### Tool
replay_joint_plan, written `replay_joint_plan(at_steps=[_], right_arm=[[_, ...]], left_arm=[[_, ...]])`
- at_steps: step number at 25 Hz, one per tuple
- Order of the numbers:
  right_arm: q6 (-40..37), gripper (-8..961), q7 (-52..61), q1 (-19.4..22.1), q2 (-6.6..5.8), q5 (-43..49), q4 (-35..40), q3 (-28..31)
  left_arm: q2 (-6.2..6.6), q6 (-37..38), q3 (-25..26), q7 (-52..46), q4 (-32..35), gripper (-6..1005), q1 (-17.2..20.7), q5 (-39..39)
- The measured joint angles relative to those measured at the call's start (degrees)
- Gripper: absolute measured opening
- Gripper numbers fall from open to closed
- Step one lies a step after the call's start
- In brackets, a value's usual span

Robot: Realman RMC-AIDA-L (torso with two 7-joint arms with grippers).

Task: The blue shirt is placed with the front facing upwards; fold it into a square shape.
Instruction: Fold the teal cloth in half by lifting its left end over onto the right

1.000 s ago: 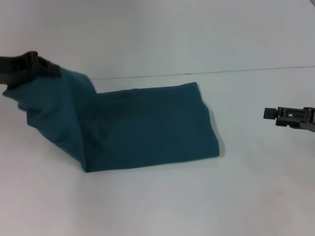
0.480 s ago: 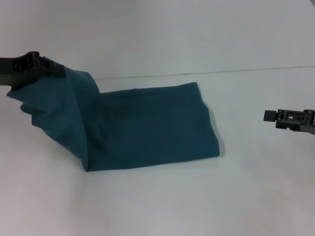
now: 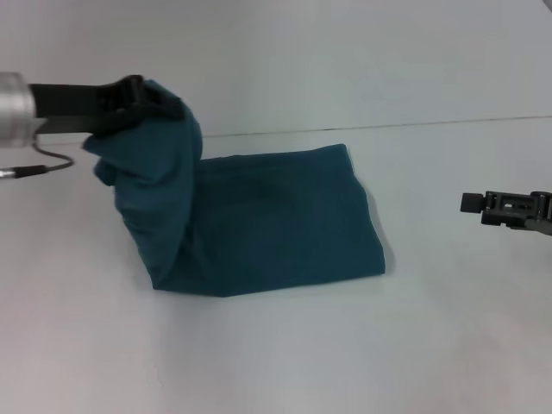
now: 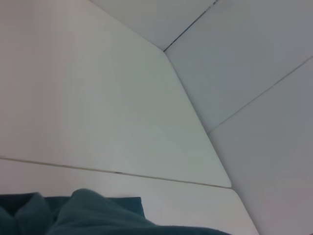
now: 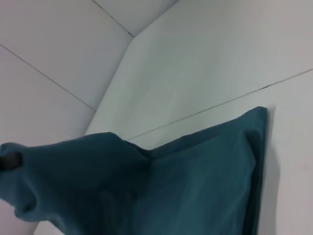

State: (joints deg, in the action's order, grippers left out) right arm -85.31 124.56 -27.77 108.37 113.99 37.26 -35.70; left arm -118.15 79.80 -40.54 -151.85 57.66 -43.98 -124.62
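Note:
The blue shirt (image 3: 276, 220) lies folded lengthwise on the white table, plain teal side up, no lettering showing. Its left end is lifted off the table and hangs bunched from my left gripper (image 3: 159, 105), which is shut on the cloth above the shirt's left part. The raised fold (image 5: 73, 166) also shows in the right wrist view, and a bit of teal cloth (image 4: 98, 215) in the left wrist view. My right gripper (image 3: 473, 203) hovers to the right of the shirt, well apart from it.
The white table (image 3: 285, 354) stretches in front of the shirt and to both sides. A thin seam (image 3: 431, 125) runs across the table behind the shirt. A cable (image 3: 39, 166) hangs by the left arm.
My left gripper has moved right and slightly up, carrying the shirt's left end over toward the middle. The right gripper has stayed in place.

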Motion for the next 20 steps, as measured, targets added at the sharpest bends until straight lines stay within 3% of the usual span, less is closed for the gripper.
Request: replay_joint_plan(at_steps=[4, 7, 12, 20], right_arm=[[0.0, 886, 0.0, 0.0, 0.00, 0.0, 0.0, 0.0], [0.0, 886, 0.0, 0.0, -0.05, 0.0, 0.0, 0.0], [0.0, 886, 0.1, 0.2, -0.09, 0.4, 0.0, 0.0], [0.0, 886, 0.0, 0.3, -0.09, 0.7, -0.1, 0.0]], left_arm=[[-2.37, -5.3, -4.0, -0.4, -1.7, 60, -1.2, 0.1], [-3.07, -8.6, -6.7, -0.4, -4.7, 60, -2.8, -0.2], [-2.62, -11.9, -11.1, -0.8, -9.4, 61, -6.4, -0.9], [-0.92, -11.5, -16.8, -8.8, -10.1, 60, -13.8, -12.3]])
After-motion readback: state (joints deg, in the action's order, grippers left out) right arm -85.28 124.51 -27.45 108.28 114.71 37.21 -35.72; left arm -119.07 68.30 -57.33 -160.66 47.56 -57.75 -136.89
